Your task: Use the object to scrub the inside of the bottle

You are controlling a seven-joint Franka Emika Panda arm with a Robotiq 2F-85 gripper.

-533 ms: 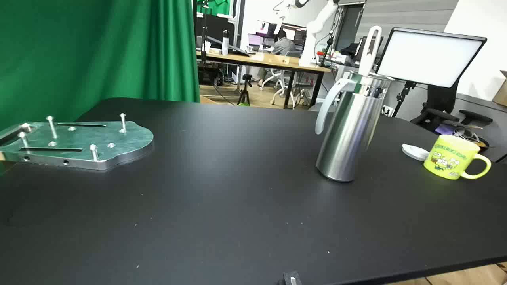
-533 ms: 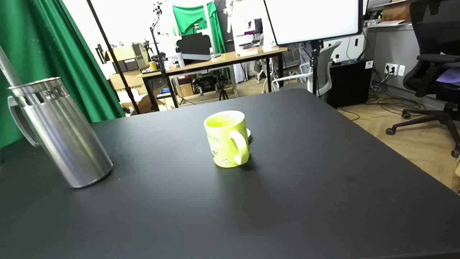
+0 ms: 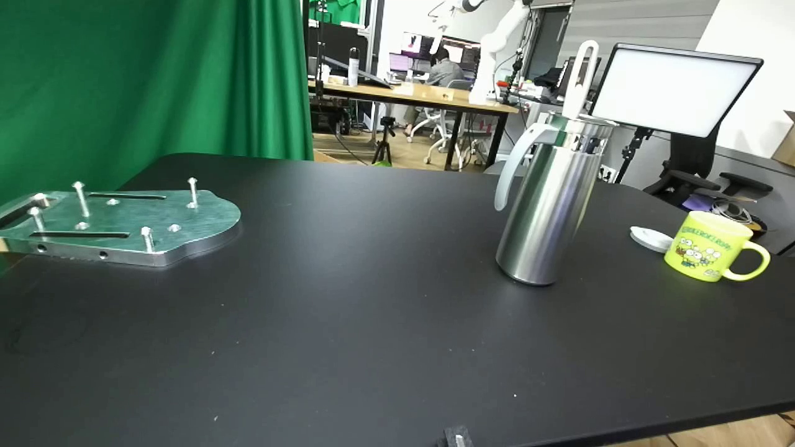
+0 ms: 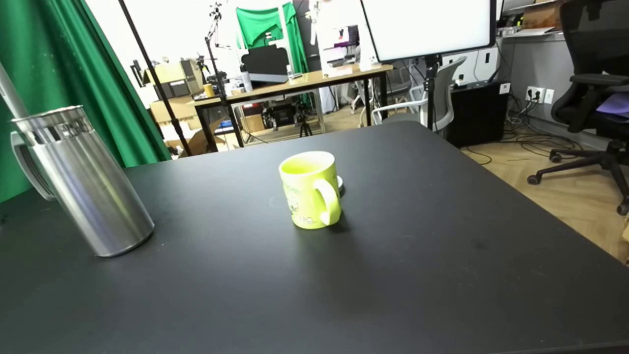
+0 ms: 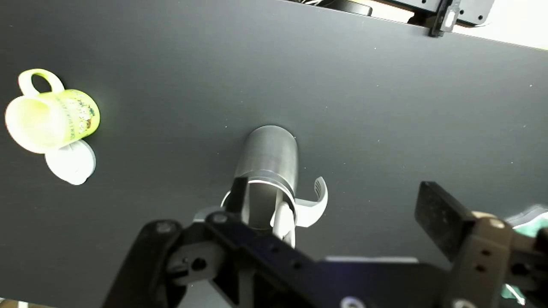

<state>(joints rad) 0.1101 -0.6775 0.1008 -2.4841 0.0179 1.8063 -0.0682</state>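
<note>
The bottle, a brushed-steel flask with a curved side handle, stands on the black table in both exterior views (image 3: 546, 211) (image 4: 93, 187) and the wrist view (image 5: 269, 149). A white scrubbing tool with a looped handle (image 3: 579, 81) sticks up out of its mouth; it also shows in an exterior view (image 4: 11, 93) and the wrist view (image 5: 284, 220). The tool's lower part is hidden inside the bottle. My gripper (image 5: 338, 203) is wide open and empty in the wrist view. Its left finger overlaps the bottle's mouth in the picture; I see no grip on the tool. The exterior views do not show the gripper.
A yellow-green mug (image 3: 709, 246) stands beside a white lid (image 3: 650, 239), away from the bottle's handle side. A metal plate with upright bolts (image 3: 136, 217) lies at the table's far side. A black clamp (image 5: 445, 19) sits at a table edge. A green curtain (image 3: 155, 81) hangs behind.
</note>
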